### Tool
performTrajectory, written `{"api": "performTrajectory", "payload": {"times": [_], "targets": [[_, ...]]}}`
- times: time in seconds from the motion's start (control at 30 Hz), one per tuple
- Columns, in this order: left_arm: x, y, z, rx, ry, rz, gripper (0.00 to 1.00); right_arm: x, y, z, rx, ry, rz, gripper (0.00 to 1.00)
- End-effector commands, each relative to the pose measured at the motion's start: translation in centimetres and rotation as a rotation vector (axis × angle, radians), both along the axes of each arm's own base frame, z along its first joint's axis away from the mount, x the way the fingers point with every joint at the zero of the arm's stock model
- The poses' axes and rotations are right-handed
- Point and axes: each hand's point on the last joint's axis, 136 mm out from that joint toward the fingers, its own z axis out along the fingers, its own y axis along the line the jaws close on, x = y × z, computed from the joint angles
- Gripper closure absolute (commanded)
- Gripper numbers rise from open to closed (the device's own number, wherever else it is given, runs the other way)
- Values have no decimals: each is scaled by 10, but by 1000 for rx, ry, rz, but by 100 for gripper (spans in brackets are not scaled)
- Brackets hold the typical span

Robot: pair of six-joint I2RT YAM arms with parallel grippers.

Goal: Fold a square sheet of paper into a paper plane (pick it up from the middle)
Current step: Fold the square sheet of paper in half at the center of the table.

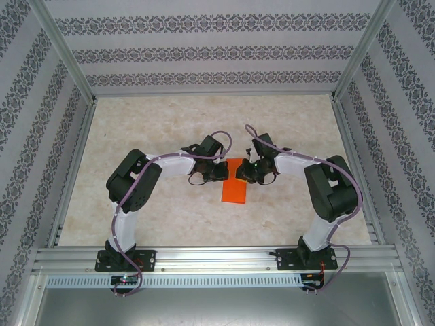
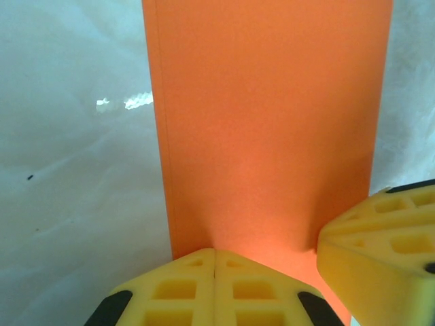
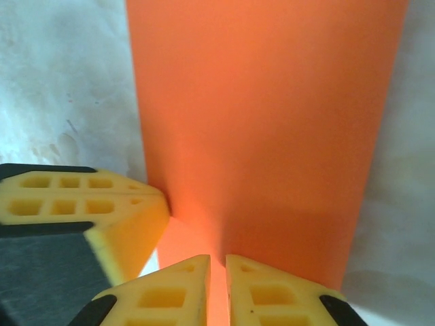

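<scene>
The square sheet of paper (image 1: 234, 190) lies folded into a narrow bright orange rectangle at the middle of the table. Both grippers meet at its far end. In the left wrist view my left gripper (image 2: 215, 251) is shut, its yellow fingertips pressed together against the near edge of the orange paper (image 2: 272, 122). I cannot tell whether paper is caught between them. My right gripper (image 3: 217, 258) stands nearly closed on a raised fold of the paper (image 3: 272, 122), with orange showing in the thin gap. The left gripper's fingers (image 3: 102, 204) touch the paper's left edge.
The marble-patterned tabletop (image 1: 170, 129) surrounds the paper, bounded by aluminium rails and patterned walls (image 1: 204, 51). A finger of the right gripper (image 2: 380, 251) crowds in beside my left fingertips. Both forearms angle inward over the table's middle.
</scene>
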Motion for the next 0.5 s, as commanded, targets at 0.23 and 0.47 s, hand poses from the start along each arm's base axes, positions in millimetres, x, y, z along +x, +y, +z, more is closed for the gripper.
{"api": "performTrajectory", "payload": {"times": [0.23, 0.47], "targets": [[-14, 7, -25, 77, 59, -23, 100, -14, -23, -37, -27, 16, 5, 81], [-15, 7, -25, 81, 59, -26, 100, -3, -4, 17, 117, -115, 34, 78]]}}
